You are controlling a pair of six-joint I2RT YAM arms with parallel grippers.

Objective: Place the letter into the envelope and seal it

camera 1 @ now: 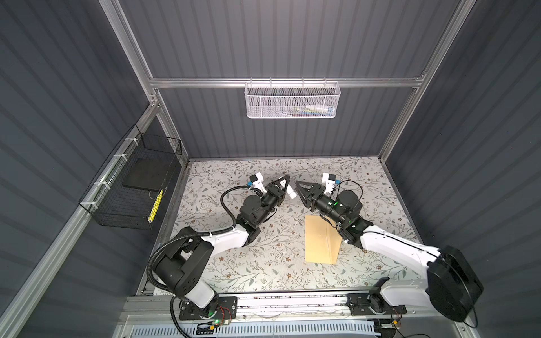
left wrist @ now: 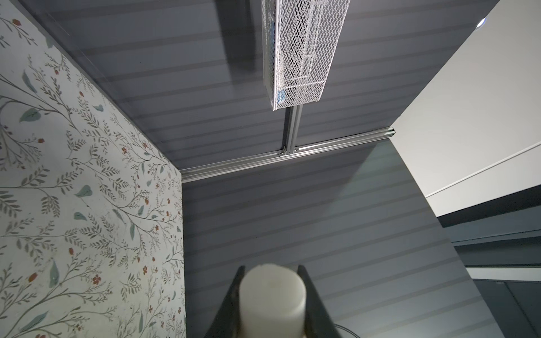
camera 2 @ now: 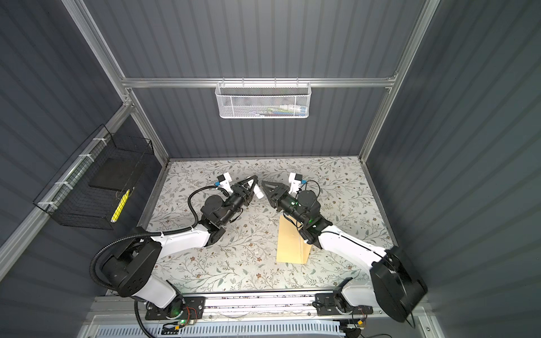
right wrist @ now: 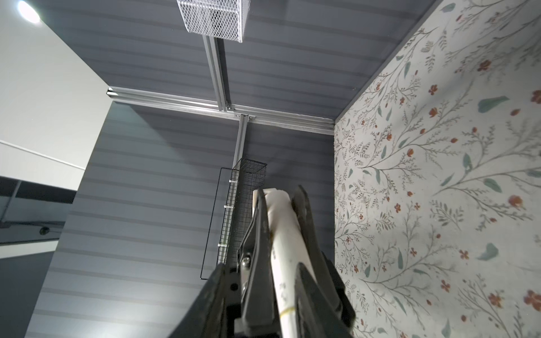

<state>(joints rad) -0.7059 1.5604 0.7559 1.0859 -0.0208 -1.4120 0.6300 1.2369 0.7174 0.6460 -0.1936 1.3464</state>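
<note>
Letter: no white sheet shows in any view. Probably already inside the envelope, but I can't confirm that.
Envelope (camera 1: 320,243): tan paper, flat and matte, with one faint crease. It lies on the flowered table (camera 1: 248,263) with its far end under the right forearm.
Long axis: runs near-to-far in both top views (camera 2: 292,243).
Left gripper (camera 1: 284,183): fingers clamped on a white stick (camera 1: 290,192). In the left wrist view the stick (left wrist: 272,298) fills the gap between them.
Right gripper (camera 1: 301,187): fingers flank a stick (right wrist: 285,248), seemingly the same one, along its length. Can't tell whether they are pressing or slack.
Stick: smooth, round, hard-looking plastic.
Key relation: the two grippers meet tip to tip over mid-table. The envelope lies on the near side of both, toward the arm bases and well apart from the fingertips. The right arm is nearer, as it passes over the envelope.
Step, my guess: readying the stick to seal the flap. Whichever hand keeps the stick must swing back toward the envelope.
</note>
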